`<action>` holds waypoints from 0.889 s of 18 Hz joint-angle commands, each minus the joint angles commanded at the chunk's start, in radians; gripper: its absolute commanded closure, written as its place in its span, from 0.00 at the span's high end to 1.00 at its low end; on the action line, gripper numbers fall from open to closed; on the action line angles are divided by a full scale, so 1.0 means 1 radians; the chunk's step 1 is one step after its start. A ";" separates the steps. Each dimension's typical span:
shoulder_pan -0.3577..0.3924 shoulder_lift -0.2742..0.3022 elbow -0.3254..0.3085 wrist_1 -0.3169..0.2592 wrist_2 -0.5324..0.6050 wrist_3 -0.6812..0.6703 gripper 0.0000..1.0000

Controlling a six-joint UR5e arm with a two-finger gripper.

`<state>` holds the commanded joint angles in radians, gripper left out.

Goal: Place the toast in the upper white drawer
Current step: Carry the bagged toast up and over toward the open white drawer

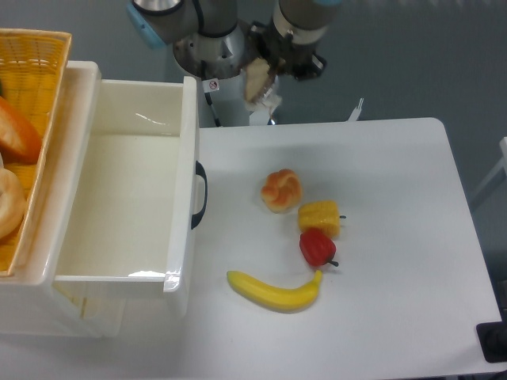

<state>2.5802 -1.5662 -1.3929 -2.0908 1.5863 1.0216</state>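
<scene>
The toast (258, 81), a brownish slice in crinkly clear plastic, hangs high above the table's back edge, held by my gripper (265, 73), which is shut on it. The upper white drawer (186, 170) stands pulled open on the left with its black handle (201, 195) facing the table; its inside shows nothing in it. The toast is to the right of the drawer's back right corner and well above it.
On the table lie a round orange-and-cream bun (281, 190), a yellow bell pepper (319, 218), a red pepper (317, 247) and a banana (274, 290). A yellow wicker basket (36, 87) with bread sits left of the drawer. The robot base (214, 51) stands behind.
</scene>
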 joint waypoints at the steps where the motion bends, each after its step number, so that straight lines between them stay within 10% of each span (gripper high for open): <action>1: -0.002 0.003 0.011 -0.008 -0.014 0.000 0.20; 16: -0.028 0.037 0.046 -0.023 -0.186 -0.002 0.20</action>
<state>2.5526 -1.5294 -1.3469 -2.1138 1.4007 1.0201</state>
